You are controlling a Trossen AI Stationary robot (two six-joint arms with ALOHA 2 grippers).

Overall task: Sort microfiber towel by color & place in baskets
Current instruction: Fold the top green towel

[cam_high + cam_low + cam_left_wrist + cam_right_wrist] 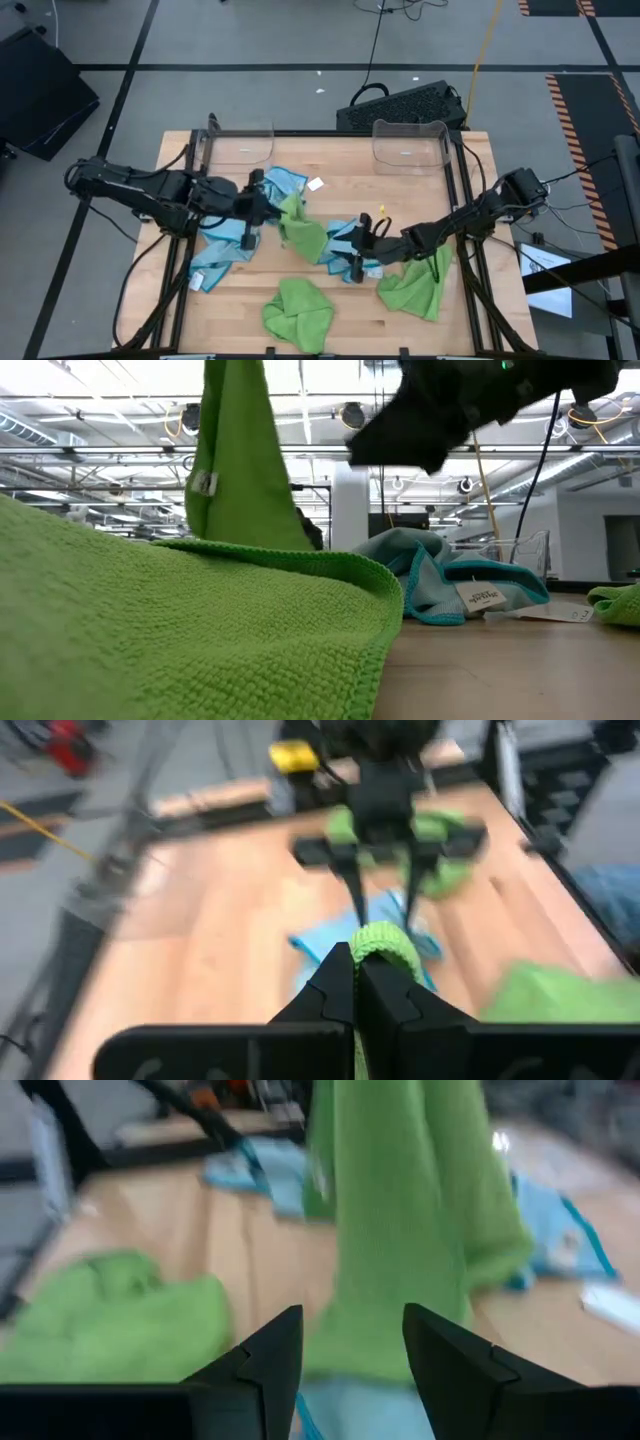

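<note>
Green towel (300, 228) hangs (pinched) from left gripper (268, 208), above blue towels (232, 250).

light: bright, even overhead | shadows: soft | blur: both wrist views | low view: backlit

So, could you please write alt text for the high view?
The left end effector holds up a green towel over the wooden table, while the open right end effector faces it. Other green and blue towels lie scattered; two clear baskets stand at the far edge.
</note>
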